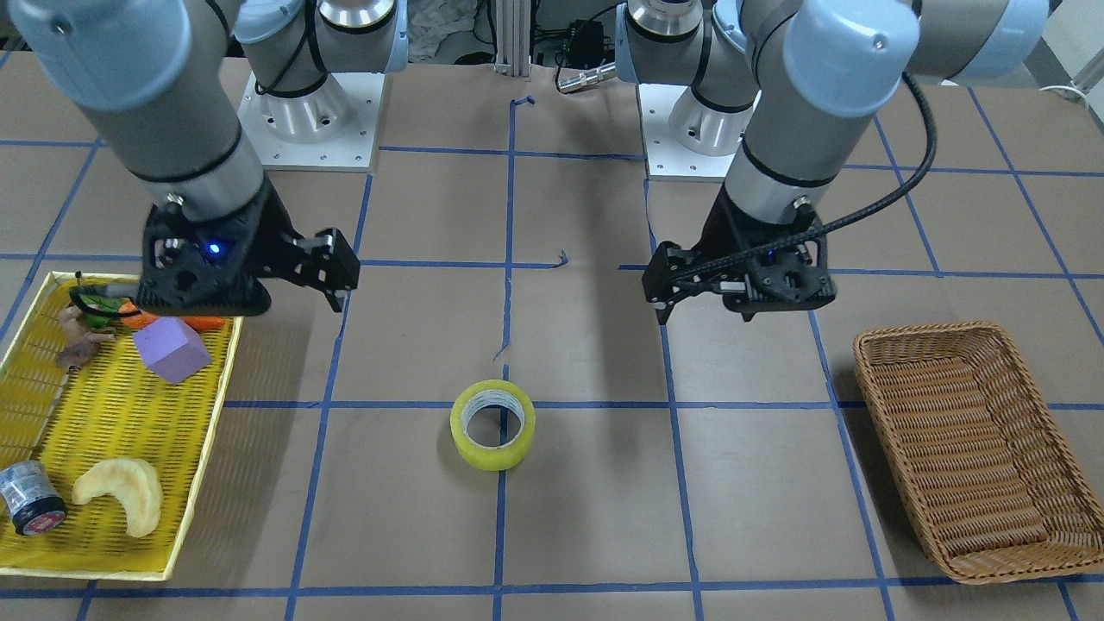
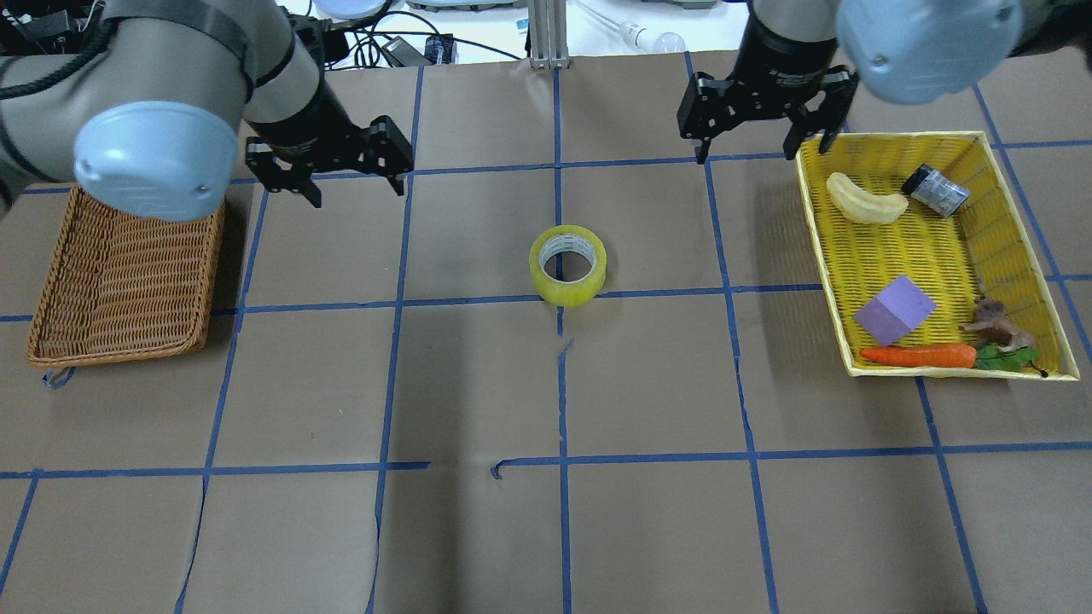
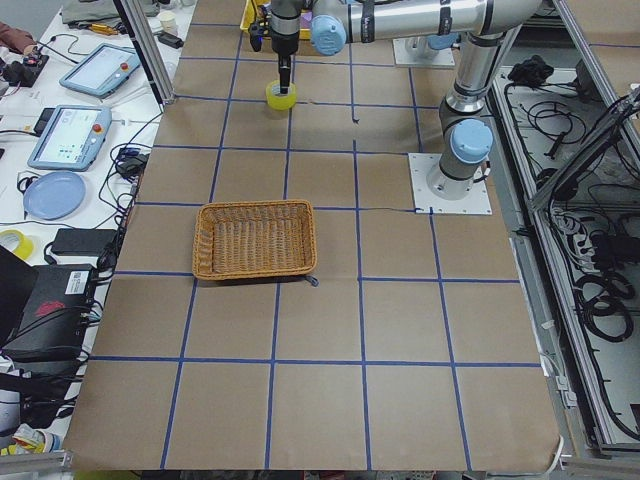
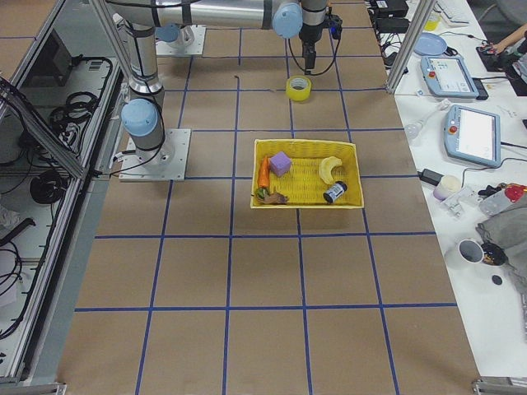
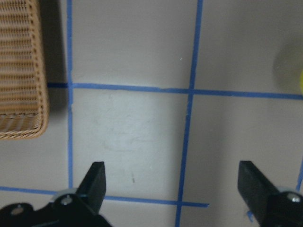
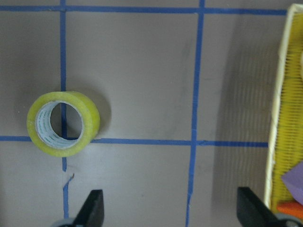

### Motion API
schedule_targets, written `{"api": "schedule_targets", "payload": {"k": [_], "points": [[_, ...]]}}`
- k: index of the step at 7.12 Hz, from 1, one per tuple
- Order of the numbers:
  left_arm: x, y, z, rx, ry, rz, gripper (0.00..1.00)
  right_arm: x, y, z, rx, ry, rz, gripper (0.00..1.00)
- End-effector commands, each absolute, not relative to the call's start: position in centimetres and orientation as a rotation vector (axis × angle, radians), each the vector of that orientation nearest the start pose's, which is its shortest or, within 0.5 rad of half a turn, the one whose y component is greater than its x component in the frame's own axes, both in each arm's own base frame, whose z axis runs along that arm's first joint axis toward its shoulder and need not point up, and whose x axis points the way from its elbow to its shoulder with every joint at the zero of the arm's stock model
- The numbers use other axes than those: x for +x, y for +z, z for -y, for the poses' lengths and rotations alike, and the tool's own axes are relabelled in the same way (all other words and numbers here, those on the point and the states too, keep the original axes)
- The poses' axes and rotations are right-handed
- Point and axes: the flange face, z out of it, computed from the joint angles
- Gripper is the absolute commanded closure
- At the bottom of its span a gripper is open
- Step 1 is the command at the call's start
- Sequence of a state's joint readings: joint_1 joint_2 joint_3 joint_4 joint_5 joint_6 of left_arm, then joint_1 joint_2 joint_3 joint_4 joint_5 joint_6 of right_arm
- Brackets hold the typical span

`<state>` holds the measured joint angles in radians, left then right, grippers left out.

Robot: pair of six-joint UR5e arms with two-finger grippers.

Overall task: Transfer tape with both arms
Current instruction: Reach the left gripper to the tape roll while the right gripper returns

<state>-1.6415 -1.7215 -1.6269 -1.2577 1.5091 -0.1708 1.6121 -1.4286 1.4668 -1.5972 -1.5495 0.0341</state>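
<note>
The tape [image 1: 492,425], a yellowish roll with a grey-white core, lies flat on the brown table at the middle [image 2: 568,265]. It also shows in the right wrist view [image 6: 64,124] and as a yellow blur at the right edge of the left wrist view [image 5: 297,71]. My left gripper [image 2: 354,189] is open and empty above the table, between the tape and the wicker basket [image 2: 128,281]. My right gripper [image 2: 762,153] is open and empty, above the table beside the yellow tray [image 2: 930,256]. Neither gripper touches the tape.
The wicker basket [image 1: 975,448] holds nothing. The yellow tray [image 1: 112,414] holds a purple cube [image 2: 894,309], a carrot [image 2: 917,356], a pale banana-shaped piece [image 2: 866,199], a small grey-black cylinder [image 2: 936,189] and a brown figure [image 2: 994,324].
</note>
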Motion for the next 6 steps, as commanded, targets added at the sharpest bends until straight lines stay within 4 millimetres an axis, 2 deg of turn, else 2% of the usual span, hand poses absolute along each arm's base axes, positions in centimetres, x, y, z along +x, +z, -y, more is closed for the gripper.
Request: {"api": "schedule_targets", "payload": {"k": [1,2,4,6], "points": [[-24.6,35.7,55.4,-0.134,-0.081,-3.247,0.00,14.1,48.0,48.4,-0.021,0.098,-3.122,0.00],[-26.4,33.2,56.0,-0.109,-0.079,-3.250,0.00,13.9,48.3,47.6,-0.016,0.065,-3.124,0.00],[-28.9,28.0,57.6,-0.075,-0.102,-3.259,0.00,14.0,48.9,47.9,-0.002,-0.011,-3.122,0.00],[-32.1,23.4,57.6,-0.073,-0.081,-3.261,0.00,14.3,49.2,47.9,-0.010,-0.040,-3.121,0.00]]}}
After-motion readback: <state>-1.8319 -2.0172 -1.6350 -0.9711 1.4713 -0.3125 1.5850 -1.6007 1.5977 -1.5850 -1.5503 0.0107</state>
